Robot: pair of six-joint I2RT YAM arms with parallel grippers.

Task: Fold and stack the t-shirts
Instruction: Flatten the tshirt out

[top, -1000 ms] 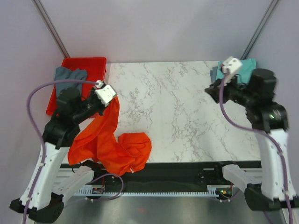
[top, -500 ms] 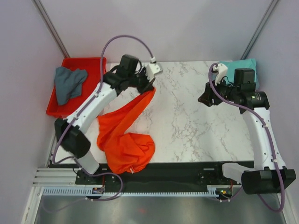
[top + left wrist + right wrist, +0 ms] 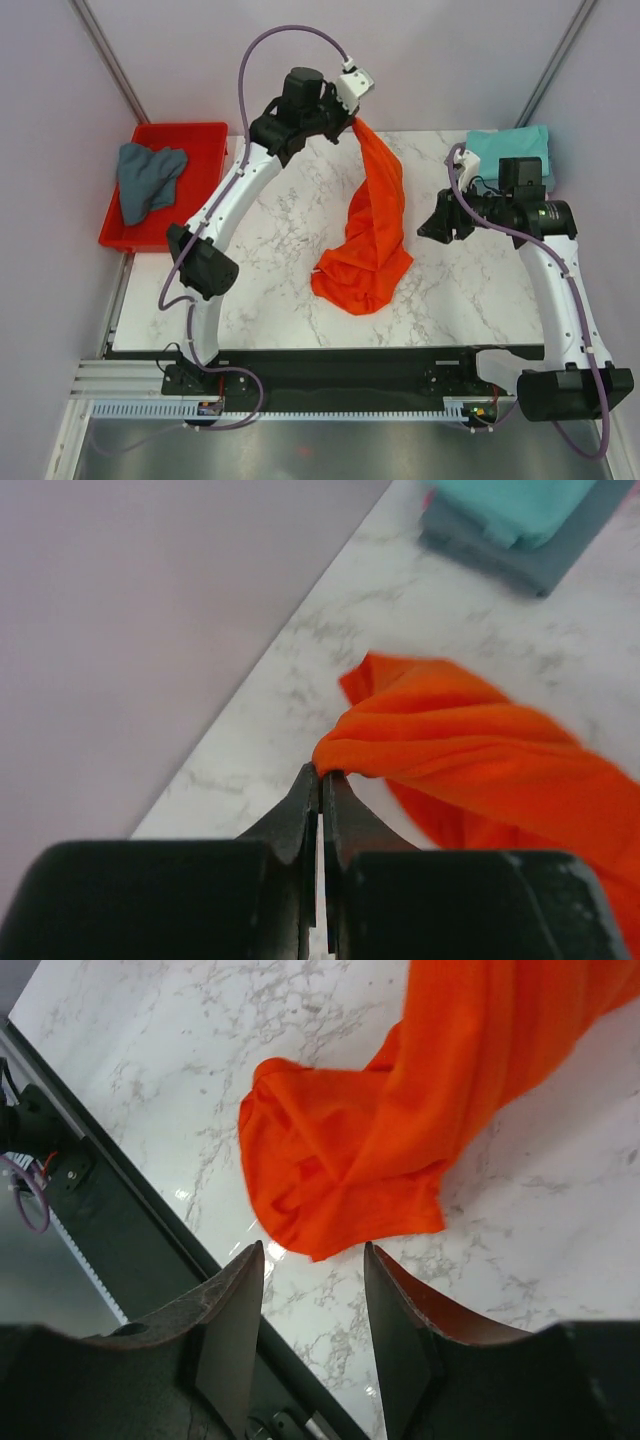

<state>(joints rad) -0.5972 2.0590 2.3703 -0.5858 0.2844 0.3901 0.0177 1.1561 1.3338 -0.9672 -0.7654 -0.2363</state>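
Observation:
My left gripper (image 3: 353,117) is shut on an edge of the bright orange-red t-shirt (image 3: 371,235) and holds it high over the far middle of the table; the shirt hangs down with its lower end bunched on the marble. In the left wrist view the jaws (image 3: 321,772) pinch the orange cloth (image 3: 470,750). My right gripper (image 3: 428,228) is open and empty, just right of the hanging shirt. In the right wrist view it (image 3: 313,1250) hovers over the shirt's lower hem (image 3: 345,1175). A folded teal t-shirt (image 3: 508,150) lies at the far right on a slate grey-blue one (image 3: 505,558). A crumpled grey-blue t-shirt (image 3: 146,179) lies in the tray.
A rigid red plastic tray (image 3: 205,137) stands on the table's far left corner. The marble table (image 3: 280,280) has a black rail (image 3: 340,365) along its near edge, also in the right wrist view (image 3: 110,1175). Purple cables loop from both arms.
My left arm has swung the orange-red shirt up and right, from the near left edge to the far middle; it now hangs stretched. My right gripper moved slightly down toward it.

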